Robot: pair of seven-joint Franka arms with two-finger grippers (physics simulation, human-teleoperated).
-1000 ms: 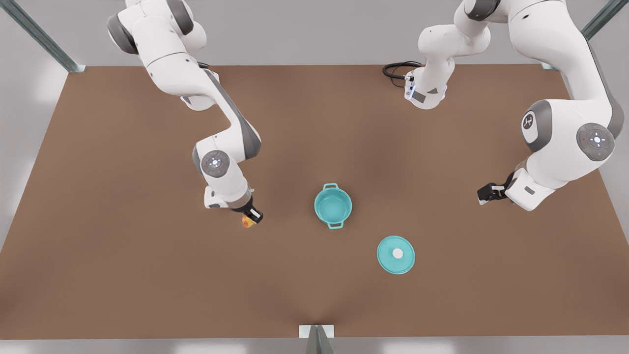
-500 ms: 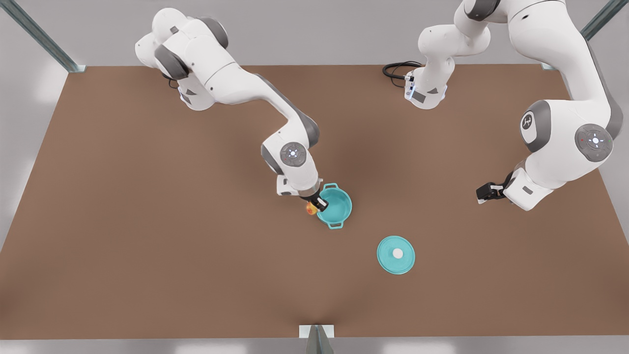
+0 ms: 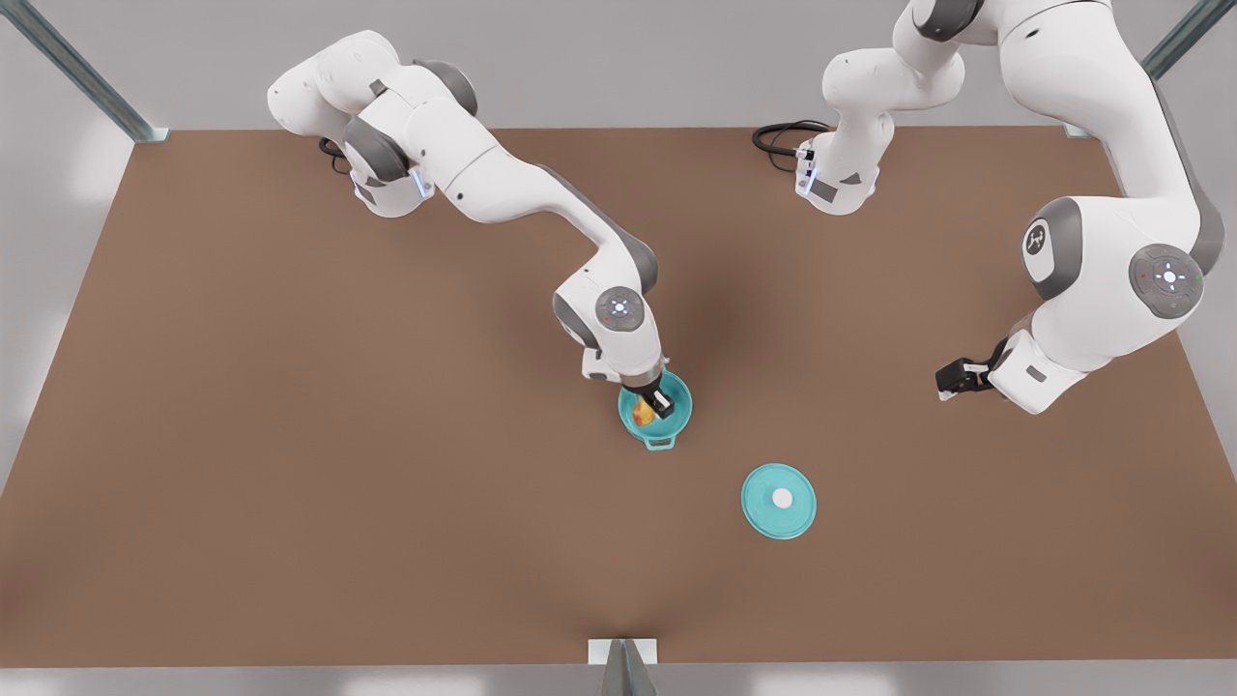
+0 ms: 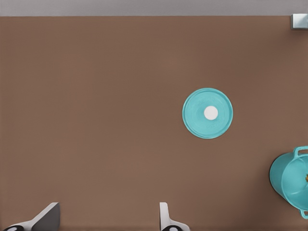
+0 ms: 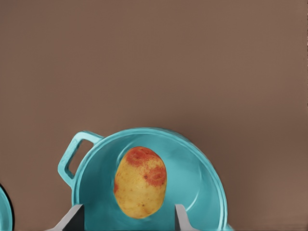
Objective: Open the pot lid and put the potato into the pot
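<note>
The teal pot (image 3: 678, 414) stands uncovered at the table's middle. My right gripper (image 3: 659, 400), on the arm from the front view's left, hangs over it, open. In the right wrist view the yellow, red-blotched potato (image 5: 140, 183) sits between the spread fingers (image 5: 74, 216) without touching them, inside the rim of the pot (image 5: 197, 173). The pot lid (image 3: 778, 500) lies flat on the table, nearer the front edge and to the front view's right of the pot. My left gripper (image 3: 952, 379) waits at the front view's right, open (image 4: 107, 224), with the lid (image 4: 207, 113) and pot (image 4: 291, 178) ahead of it.
The brown table (image 3: 290, 464) carries a black cable (image 3: 778, 135) near the far edge by an arm base. A metal bracket (image 3: 623, 657) sits at the middle of the front edge. Metal frame posts (image 3: 87, 82) stand at the back corners.
The right arm carried the potato from the front view's left to above the pot, and its fingers have spread off the potato. The left arm, lid and pot stayed put.
</note>
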